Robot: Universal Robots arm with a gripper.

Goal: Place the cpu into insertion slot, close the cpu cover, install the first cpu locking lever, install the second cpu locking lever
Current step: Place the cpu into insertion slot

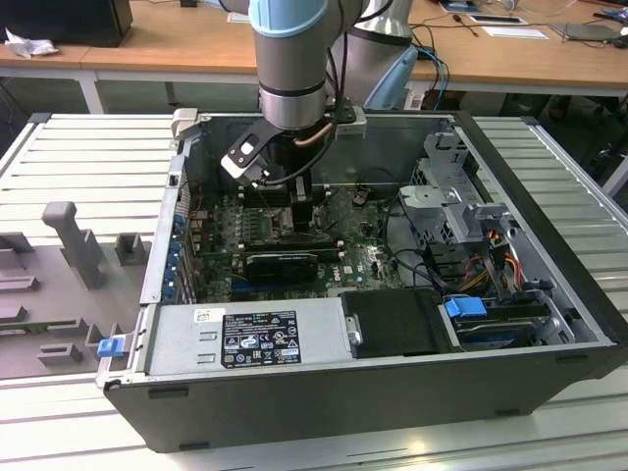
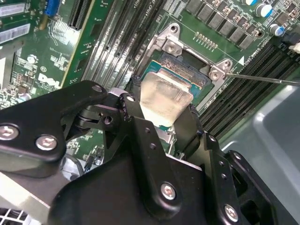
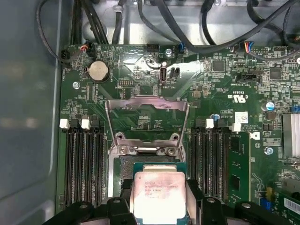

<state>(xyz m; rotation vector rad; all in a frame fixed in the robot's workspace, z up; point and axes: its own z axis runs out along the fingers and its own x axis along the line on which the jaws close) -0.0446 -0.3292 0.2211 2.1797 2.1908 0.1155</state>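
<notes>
In both wrist views my gripper (image 2: 161, 105) (image 3: 159, 199) is shut on the cpu (image 2: 164, 96) (image 3: 158, 194), a flat square chip with a pale silvery top. Black fingers (image 2: 133, 105) press its two opposite edges. The chip sits level right over the insertion slot (image 2: 187, 70) (image 3: 140, 164) on the green motherboard; whether it rests in it I cannot tell. The cpu cover (image 3: 145, 103), a thin grey metal frame, stands swung open behind the slot. A thin locking lever rod (image 2: 262, 78) sticks out sideways. In the exterior view the gripper (image 1: 294, 211) reaches down into the open computer case.
Rows of black memory slots (image 3: 84, 164) (image 3: 211, 164) flank the socket. Cables (image 3: 187, 28) run along the case's wall. A power supply (image 1: 245, 339) and a drive cage (image 1: 461, 196) fill the case's near and right sides. A grey fixture (image 1: 78, 245) sits outside it.
</notes>
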